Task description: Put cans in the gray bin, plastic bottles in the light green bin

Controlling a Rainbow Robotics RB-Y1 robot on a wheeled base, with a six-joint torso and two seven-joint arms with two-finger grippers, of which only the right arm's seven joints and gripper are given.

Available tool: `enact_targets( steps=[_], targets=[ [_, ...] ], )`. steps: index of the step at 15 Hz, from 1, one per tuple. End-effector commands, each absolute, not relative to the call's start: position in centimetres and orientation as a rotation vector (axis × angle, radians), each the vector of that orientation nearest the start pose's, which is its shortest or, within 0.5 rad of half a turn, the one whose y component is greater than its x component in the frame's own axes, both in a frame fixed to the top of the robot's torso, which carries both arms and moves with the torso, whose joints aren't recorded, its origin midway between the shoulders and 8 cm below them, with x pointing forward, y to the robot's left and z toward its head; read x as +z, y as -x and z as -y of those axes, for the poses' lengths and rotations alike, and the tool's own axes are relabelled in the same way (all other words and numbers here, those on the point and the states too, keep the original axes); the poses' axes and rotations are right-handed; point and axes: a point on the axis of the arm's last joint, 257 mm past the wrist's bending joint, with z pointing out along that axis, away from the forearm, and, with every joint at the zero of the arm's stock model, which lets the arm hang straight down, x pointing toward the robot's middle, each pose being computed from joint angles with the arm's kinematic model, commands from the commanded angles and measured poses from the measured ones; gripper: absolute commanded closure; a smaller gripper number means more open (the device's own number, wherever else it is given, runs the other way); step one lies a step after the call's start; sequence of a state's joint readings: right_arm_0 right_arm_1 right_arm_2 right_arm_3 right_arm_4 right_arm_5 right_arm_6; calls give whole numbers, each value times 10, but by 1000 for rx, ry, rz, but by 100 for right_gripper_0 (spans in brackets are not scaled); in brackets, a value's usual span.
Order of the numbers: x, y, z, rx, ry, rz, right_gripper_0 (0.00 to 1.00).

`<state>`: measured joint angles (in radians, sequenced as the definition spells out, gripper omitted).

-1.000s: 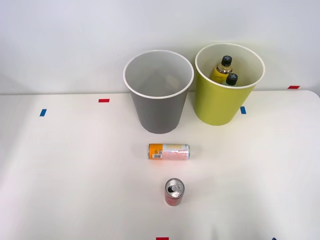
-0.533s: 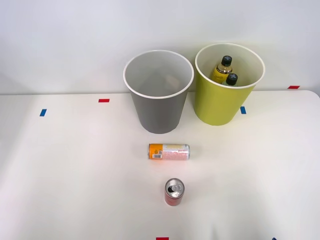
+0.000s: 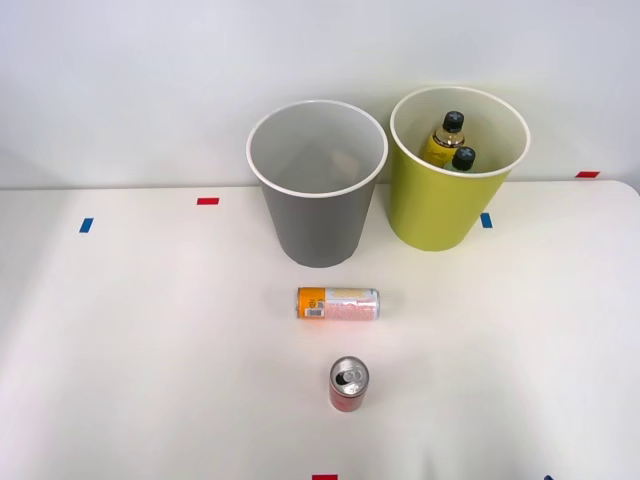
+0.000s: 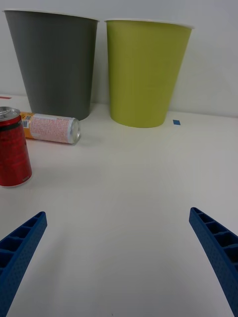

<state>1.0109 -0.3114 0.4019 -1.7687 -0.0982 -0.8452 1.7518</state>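
Smooth white table (image 3: 150,350) bears a cylindrical red can (image 3: 348,384); ribbed hand (image 4: 119,257) spread apart.

Right end effector (image 4: 119,262) low, blue fingers (image 4: 20,247) spread wide.

red can (image 3: 348,385), gray bin (image 3: 317,190), blue ribbed jaws

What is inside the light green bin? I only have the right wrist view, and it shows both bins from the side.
Observer: In the front view, the two plastic bottles are inside the light green bin, black caps up.
Operator: And the other bin?
Observer: I see no can in the gray bin. The red can stands on the table, and the orange can lies on its side there.
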Motion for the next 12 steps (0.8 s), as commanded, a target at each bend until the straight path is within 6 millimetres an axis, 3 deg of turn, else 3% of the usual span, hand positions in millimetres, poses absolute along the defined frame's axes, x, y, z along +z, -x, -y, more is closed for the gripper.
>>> enact_targets(
  steps=[1,12],
  targets=[
    [-297,-183,200,4,162,-1556,0],
    [-297,-183,200,4,162,-1556,0]
  ],
)
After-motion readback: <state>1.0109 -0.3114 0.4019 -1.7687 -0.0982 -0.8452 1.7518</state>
